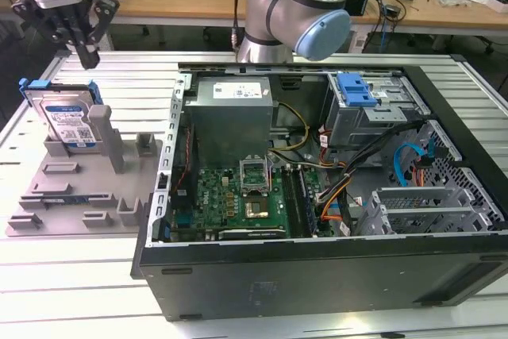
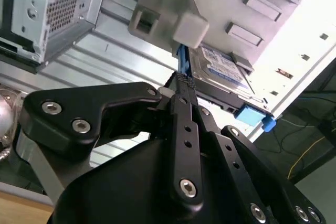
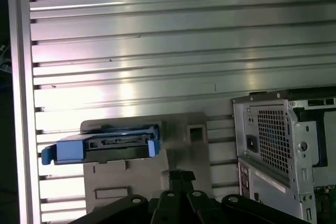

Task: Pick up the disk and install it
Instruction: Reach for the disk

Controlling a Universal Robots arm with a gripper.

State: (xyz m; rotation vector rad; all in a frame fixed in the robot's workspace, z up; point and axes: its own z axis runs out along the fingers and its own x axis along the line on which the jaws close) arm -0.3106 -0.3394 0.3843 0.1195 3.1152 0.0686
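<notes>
The job is barely begun, as far as the scene shows. The disk (image 1: 70,121) stands on edge in a slot of the grey holder (image 1: 79,196), at about nine o'clock in the exterior view. Its label faces the camera and its blue rails run along both sides. Nothing grips it.

The claw (image 1: 87,57) hangs in the air at about twelve o'clock from the disk, apart from it. Its fingers (image 2: 181,85) are drawn together with nothing between them. In the first wrist view the tips point past the disk, to its right, and the second wrist view shows the label side (image 2: 220,72) just past the fingertips.

Neither part of the task is done: the disk is not lifted, and I judge the whole install into the computer case (image 1: 317,275) remains. The case lies open on the counter (image 1: 63,275) at about three o'clock from the holder. One of its drive cages (image 1: 373,113), at one o'clock in the exterior view, carries a blue bracket (image 1: 355,89). Whether that is the slot meant for the disk I cannot tell.

By count:
- one disk
- one claw on one arm (image 1: 294,5)
- one grey holder
- one open case, with two drive cages and one blue bracket
</notes>
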